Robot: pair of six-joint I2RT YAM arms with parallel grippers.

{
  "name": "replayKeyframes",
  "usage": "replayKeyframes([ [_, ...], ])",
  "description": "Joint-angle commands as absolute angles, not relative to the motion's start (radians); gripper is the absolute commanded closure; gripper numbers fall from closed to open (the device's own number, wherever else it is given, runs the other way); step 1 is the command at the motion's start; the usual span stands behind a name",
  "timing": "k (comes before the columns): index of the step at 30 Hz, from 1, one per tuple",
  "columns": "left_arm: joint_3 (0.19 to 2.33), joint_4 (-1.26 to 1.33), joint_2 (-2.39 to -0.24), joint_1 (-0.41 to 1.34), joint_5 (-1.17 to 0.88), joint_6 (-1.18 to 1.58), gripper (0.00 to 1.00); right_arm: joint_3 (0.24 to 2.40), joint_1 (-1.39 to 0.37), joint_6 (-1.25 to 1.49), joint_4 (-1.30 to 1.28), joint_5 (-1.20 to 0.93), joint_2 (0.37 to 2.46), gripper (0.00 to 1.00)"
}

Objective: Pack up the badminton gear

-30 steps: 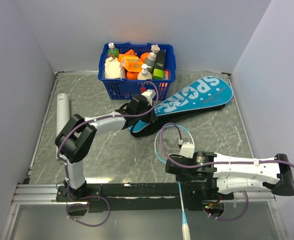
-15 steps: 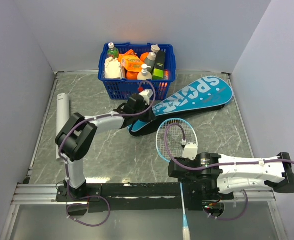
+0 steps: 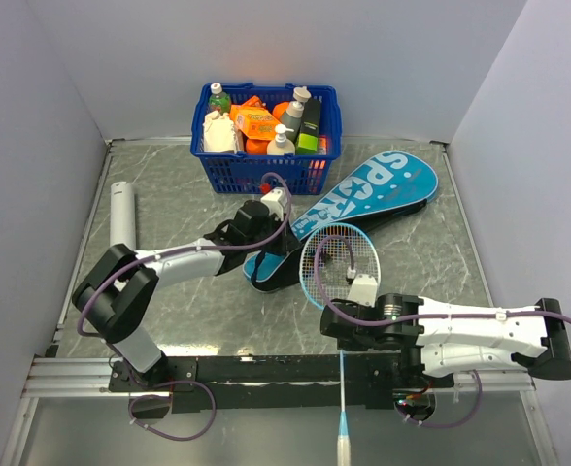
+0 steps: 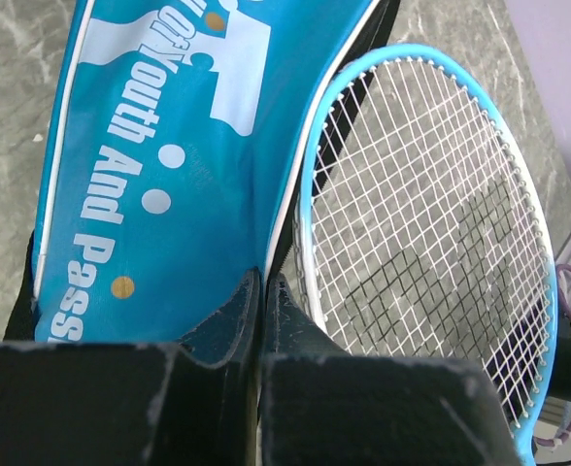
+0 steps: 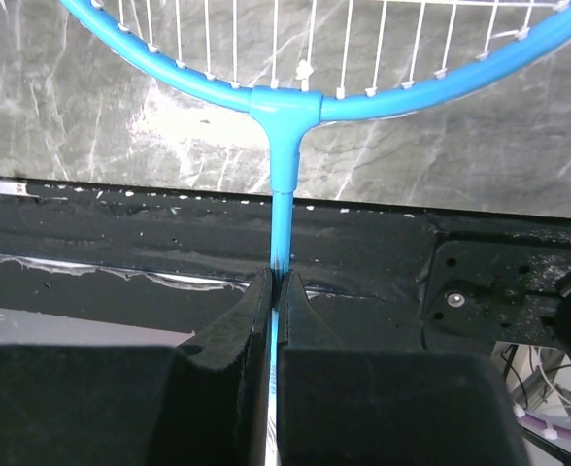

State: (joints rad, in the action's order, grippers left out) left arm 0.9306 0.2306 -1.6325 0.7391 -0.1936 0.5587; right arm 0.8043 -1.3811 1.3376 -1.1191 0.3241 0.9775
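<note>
The teal "SPORT" case [image 3: 368,194] lies slanted on the table, its dark narrow end toward the middle. My left gripper [image 3: 269,250] is shut on the edge of the case [image 4: 159,146] near that end; the fingertips [image 4: 262,283] pinch the teal fabric. My right gripper [image 3: 343,335] is shut on the pale blue shaft [image 5: 284,184] of a racket. The racket head [image 3: 339,264] lies against the case's open edge, as the left wrist view [image 4: 431,214] also shows. Its white handle [image 3: 344,449] hangs over the near rail. The white tube [image 3: 122,214] lies at far left. The second racket and shuttlecock are out of view.
A blue basket [image 3: 266,170] of bottles and orange packs stands at the back, just behind the case and my left wrist. The black rail [image 3: 266,369] runs along the near edge under the racket shaft. Walls close in left, right and back.
My right gripper has stayed almost still with the racket, and its head now meets the case's edge. My left gripper has pulled the case's narrow end nearer, turning the case.
</note>
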Motion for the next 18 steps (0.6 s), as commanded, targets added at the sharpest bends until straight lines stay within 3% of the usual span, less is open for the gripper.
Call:
replayKeyframes([
  [1, 0.916, 0.293, -1.571, 0.752, -0.198, 0.583, 0.99, 0.81, -1.378, 1.305, -1.035, 0.319, 0.989, 1.0],
  [18, 0.988, 0.235, -1.56, 0.752, -0.17, 0.543, 0.99, 0.784, -1.503, 1.4, -1.088, 0.293, 0.988, 1.0],
])
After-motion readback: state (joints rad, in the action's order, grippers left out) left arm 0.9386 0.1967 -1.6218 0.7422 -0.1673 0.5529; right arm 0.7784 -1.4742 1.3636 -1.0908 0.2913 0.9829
